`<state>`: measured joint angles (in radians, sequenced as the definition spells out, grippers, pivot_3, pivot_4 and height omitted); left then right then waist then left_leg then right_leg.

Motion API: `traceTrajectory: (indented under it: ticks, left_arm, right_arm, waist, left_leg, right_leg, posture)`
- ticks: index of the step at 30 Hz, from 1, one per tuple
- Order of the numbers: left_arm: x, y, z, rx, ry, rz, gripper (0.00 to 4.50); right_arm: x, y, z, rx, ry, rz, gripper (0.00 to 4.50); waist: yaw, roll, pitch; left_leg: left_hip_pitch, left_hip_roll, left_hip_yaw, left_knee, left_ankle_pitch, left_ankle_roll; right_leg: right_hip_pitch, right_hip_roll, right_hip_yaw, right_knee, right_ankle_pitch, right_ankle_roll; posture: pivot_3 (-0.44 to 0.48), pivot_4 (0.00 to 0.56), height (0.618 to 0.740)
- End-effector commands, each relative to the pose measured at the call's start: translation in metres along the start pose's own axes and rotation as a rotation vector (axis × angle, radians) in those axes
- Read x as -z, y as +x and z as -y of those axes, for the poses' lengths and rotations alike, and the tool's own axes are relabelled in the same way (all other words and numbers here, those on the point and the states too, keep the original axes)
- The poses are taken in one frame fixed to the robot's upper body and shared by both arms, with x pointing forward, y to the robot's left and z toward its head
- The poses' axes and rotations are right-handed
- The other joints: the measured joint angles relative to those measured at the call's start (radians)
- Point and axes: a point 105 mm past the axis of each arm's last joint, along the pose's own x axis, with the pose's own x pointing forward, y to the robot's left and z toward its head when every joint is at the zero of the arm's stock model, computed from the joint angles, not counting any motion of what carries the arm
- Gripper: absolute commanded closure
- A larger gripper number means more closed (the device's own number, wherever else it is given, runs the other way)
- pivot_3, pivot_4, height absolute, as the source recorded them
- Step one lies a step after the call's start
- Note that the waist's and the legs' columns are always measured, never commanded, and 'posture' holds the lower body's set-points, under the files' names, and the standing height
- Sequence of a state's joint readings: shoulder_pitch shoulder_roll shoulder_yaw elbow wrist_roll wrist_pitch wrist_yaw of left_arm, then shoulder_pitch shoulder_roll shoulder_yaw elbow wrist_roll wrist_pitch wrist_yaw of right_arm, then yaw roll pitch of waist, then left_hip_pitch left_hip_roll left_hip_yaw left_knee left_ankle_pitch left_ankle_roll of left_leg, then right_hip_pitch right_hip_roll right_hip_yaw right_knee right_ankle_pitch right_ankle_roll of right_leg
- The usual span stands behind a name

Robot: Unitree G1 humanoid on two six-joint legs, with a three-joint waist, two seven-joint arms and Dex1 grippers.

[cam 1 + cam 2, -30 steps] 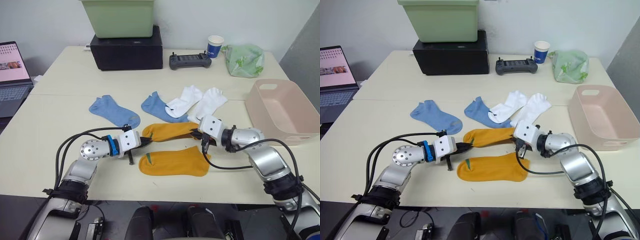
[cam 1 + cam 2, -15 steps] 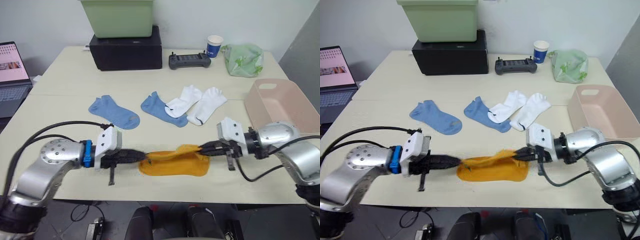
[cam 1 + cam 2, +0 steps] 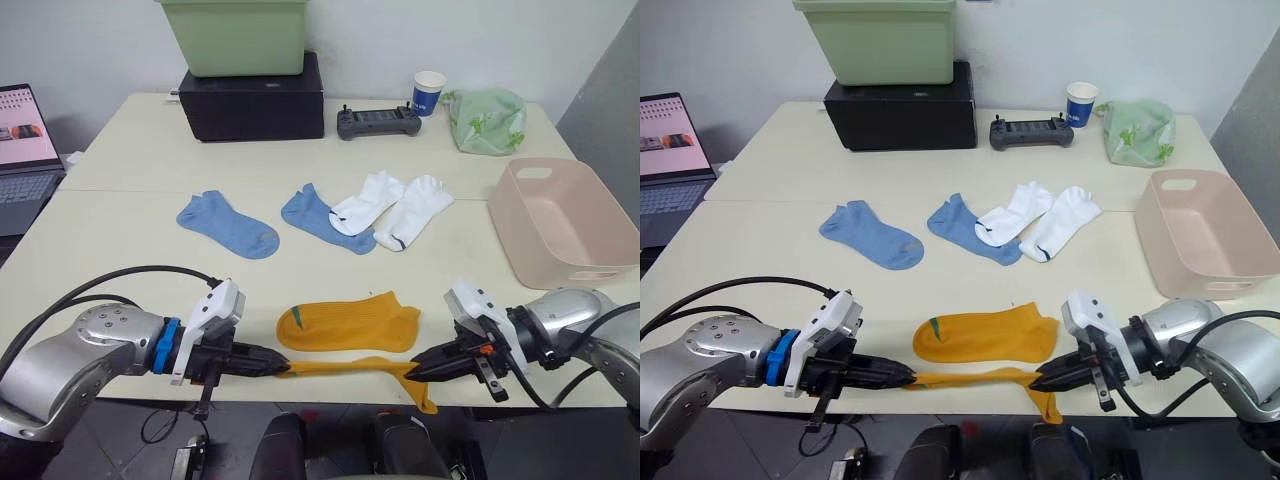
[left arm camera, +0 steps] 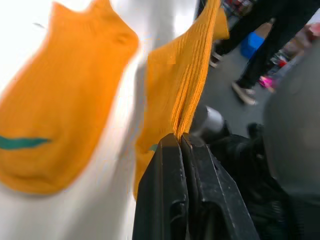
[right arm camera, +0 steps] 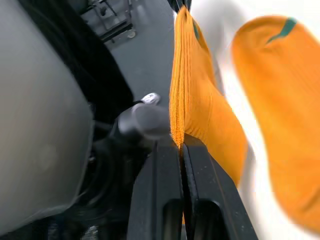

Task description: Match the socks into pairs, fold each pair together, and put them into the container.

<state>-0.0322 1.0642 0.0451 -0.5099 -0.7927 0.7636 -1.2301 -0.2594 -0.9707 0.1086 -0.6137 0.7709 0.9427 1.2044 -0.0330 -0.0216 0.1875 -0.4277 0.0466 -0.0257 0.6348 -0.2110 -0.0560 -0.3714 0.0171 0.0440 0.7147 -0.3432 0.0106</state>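
Note:
One mustard-orange sock (image 3: 340, 366) is stretched taut in the air just past the table's front edge, its cuff end drooping at the right. My left gripper (image 3: 281, 370) is shut on its left end and my right gripper (image 3: 411, 373) is shut on its right end; the pinched fabric also shows at the left gripper (image 4: 178, 136) and the right gripper (image 5: 180, 142). The other orange sock (image 3: 350, 321) lies flat on the table just behind. Two light blue socks (image 3: 228, 222) (image 3: 318, 214) and two white socks (image 3: 364, 200) (image 3: 413, 210) lie mid-table. The pink container (image 3: 560, 225) stands at the right.
Along the back edge stand a light green bin (image 3: 238, 35) on a black box (image 3: 255, 100), a controller (image 3: 378, 122), a paper cup (image 3: 430, 92) and a pale green bag (image 3: 488, 120). A laptop (image 3: 25, 150) sits at the far left.
Both grippers have drawn the held orange sock back from above its mate to the table's front edge and higher. The sock is now pulled into a thin taut strip.

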Motion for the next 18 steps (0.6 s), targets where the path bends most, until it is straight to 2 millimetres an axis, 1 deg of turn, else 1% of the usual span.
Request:
traceTrajectory:
  ticks: [1,2,4,7,8,10,12,18]
  left_arm:
    - [-0.002,0.001,-0.01,-0.035,0.042,-0.016,4.48]
    - [-0.001,0.003,-0.022,-0.083,0.073,-0.023,4.48]
    - [-0.003,0.008,-0.039,-0.118,0.087,-0.018,4.48]
    - [-0.003,0.014,-0.057,-0.143,0.137,-0.038,4.48]
    - [-0.003,0.016,-0.065,-0.172,0.157,-0.052,4.48]
    - [-0.007,0.017,-0.078,-0.208,0.178,-0.053,4.48]
    - [-0.012,0.016,-0.085,-0.217,0.196,-0.055,4.48]
    - [-0.021,0.013,-0.095,-0.211,0.232,-0.071,4.48]
  right_arm:
    - [-0.002,-0.001,0.006,0.006,-0.043,0.004,4.5]
    - [0.0,0.001,0.013,0.026,-0.055,0.006,4.5]
    - [-0.002,0.004,0.029,0.058,-0.053,0.024,4.5]
    - [-0.001,0.005,0.051,0.103,-0.085,0.012,4.5]
    - [-0.001,0.004,0.056,0.113,-0.09,0.007,4.5]
    - [-0.003,0.002,0.067,0.134,-0.102,0.0,4.5]
    - [-0.005,-0.001,0.075,0.155,-0.125,-0.01,4.5]
    - [-0.011,-0.005,0.092,0.207,-0.158,-0.026,4.5]
  waist:
    - [0.001,0.0,0.0]
    - [0.002,0.0,0.0]
    - [0.002,0.0,0.0]
    - [0.001,0.0,0.0]
    - [0.001,0.0,0.0]
    - [0.003,0.0,0.0]
    - [0.003,0.0,0.0]
    - [0.001,0.0,0.0]
  left_leg:
    - [0.0,0.0,0.0,0.0,0.0,0.0]
    - [0.0,0.0,0.0,0.0,0.0,0.0]
    - [0.001,-0.001,0.0,0.0,0.0,0.0]
    - [0.0,-0.002,0.001,0.001,0.0,0.0]
    - [-0.001,-0.001,0.001,0.001,0.0,0.0]
    - [-0.003,-0.001,0.001,0.001,0.0,0.0]
    - [-0.003,-0.001,0.0,0.001,0.0,0.0]
    - [-0.003,0.0,0.0,0.002,0.0,0.0]
  right_leg:
    - [0.0,0.0,0.0,0.0,0.0,0.0]
    - [0.0,0.0,0.0,0.0,-0.001,0.001]
    - [0.001,0.0,0.0,0.0,-0.002,0.004]
    - [0.0,0.004,0.0,0.0,-0.002,0.004]
    - [0.0,0.004,0.0,0.0,-0.001,0.001]
    - [-0.002,0.004,0.0,-0.001,0.0,0.0]
    - [-0.002,0.005,0.0,0.0,0.0,0.0]
    - [-0.002,0.005,0.0,0.0,0.0,0.0]
  posture:
    - [0.0,0.15,0.74]
    - [0.0,0.15,0.74]
    - [0.0,0.15,0.74]
    - [0.0,0.15,0.74]
    - [0.0,0.15,0.74]
    - [0.0,0.15,0.74]
    - [0.0,0.15,0.74]
    - [0.0,0.15,0.74]
